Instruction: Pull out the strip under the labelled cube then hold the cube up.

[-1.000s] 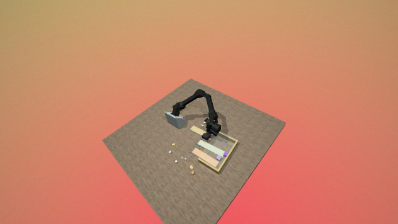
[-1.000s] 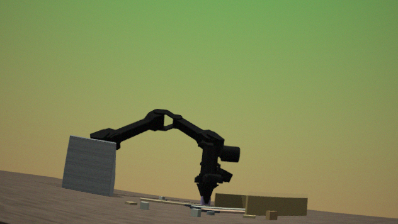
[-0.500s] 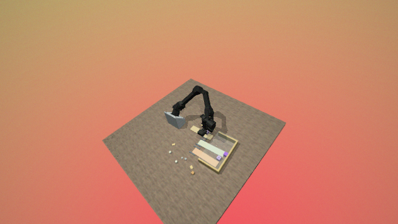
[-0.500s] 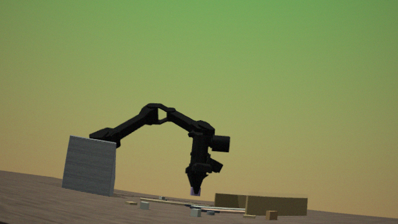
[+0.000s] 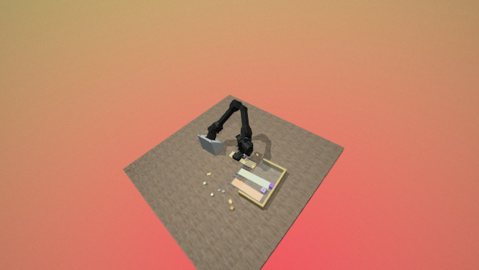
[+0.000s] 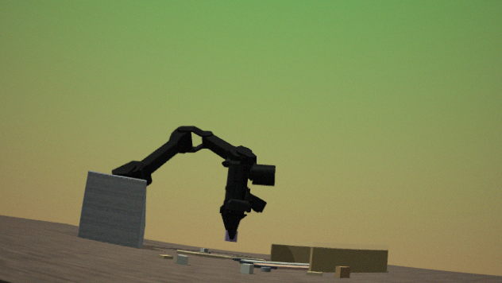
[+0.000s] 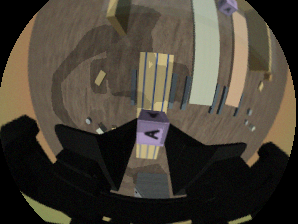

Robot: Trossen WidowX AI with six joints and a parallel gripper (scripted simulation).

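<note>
My gripper (image 5: 243, 155) (image 6: 231, 238) (image 7: 152, 123) is shut on a light purple cube (image 7: 150, 134) marked with a black A. It holds the cube in the air, a little above the table. The yellow striped strip (image 5: 248, 163) (image 7: 161, 75) lies below, outside the tray and partly hidden by the gripper. The pale green strip (image 5: 252, 177) (image 7: 205, 60) and the orange strip (image 5: 244, 187) (image 7: 239, 55) lie partly in the tray (image 5: 277, 165) (image 6: 349, 260). A second purple cube (image 5: 263, 190) (image 7: 228, 6) with a dark mark sits at the orange strip's far end.
A plain deep purple cube (image 5: 271, 186) sits at the pale green strip's far end. Thin dark rails (image 7: 134, 87) flank the strips. Several small blocks lie in front of the tray, one of them orange (image 5: 232, 208) (image 6: 342, 272). A grey panel (image 5: 210, 145) (image 6: 113, 208) stands by the arm's base.
</note>
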